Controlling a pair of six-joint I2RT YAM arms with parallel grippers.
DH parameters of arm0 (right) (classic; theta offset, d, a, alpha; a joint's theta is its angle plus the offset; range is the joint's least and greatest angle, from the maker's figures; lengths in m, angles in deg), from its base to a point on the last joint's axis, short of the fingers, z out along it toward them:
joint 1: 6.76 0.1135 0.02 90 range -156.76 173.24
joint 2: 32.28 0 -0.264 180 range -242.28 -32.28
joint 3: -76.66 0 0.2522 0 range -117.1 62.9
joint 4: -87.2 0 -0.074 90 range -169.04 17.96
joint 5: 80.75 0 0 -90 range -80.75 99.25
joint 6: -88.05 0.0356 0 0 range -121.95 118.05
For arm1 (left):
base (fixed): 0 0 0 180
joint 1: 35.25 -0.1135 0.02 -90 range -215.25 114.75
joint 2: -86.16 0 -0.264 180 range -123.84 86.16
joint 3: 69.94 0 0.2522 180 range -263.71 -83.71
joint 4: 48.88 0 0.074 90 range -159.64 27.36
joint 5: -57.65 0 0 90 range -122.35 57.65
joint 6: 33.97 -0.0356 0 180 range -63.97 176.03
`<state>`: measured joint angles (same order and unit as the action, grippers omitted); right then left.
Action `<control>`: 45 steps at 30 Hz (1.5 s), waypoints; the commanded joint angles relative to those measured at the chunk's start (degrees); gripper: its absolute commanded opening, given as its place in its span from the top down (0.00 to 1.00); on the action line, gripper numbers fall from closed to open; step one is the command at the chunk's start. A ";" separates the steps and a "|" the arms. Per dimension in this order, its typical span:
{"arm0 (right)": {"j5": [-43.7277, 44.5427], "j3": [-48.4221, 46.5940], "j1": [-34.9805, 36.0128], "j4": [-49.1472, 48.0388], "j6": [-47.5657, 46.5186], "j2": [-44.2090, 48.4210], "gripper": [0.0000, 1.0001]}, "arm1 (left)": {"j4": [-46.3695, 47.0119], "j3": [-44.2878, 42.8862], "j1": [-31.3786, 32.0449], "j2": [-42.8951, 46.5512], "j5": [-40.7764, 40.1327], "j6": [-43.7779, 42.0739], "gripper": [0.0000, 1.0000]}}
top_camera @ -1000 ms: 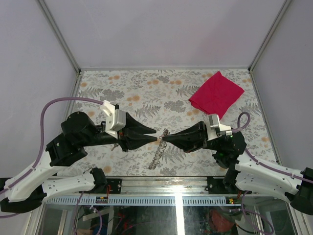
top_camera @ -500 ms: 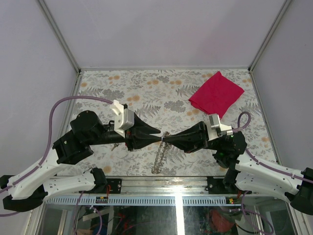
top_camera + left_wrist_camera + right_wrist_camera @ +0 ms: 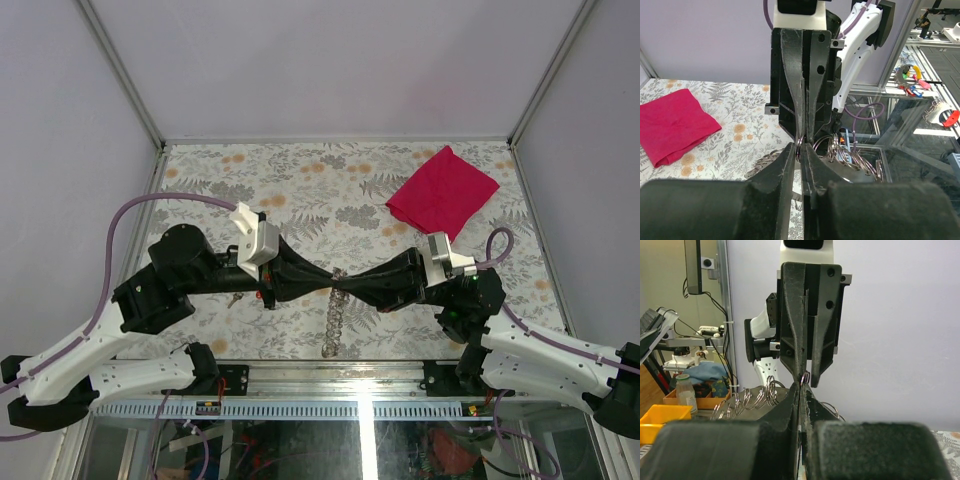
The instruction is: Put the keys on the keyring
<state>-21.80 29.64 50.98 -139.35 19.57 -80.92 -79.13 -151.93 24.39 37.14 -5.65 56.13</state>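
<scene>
Two claws: the left claw [image 3: 328, 287] and right claw [image 3: 350, 286] were met tip to tip above the table [image 3: 300, 190], each narrowed to a slit.
Grip: one ring [image 3: 799, 143] was nipped by the right, clamped fully, with the left still closing onto the wire.
Reason: the ring was probably being gripped from two sides so that its coil could be steadied or pried for a key.
Chain: the other rings [image 3: 332, 325] were trailed from the tips toward the near edge.
Keys: a small one could be made out on the table under the left arm.
Top view: the layout and cloth [image 3: 442, 192] were shown, and so were the rings at the tips.
Wrist views: the ring between the tips was shown plainly.
</scene>
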 commanded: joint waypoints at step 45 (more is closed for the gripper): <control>1.08 -15.94 0.19 52.49 -15.48 2.28 0.68 | -43.27 -27.99 0.79 -20.66 -1.30 -15.08 1.00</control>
<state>-18.87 16.79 51.00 -85.30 4.45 -77.97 -122.50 -177.24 24.63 16.44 -6.66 42.10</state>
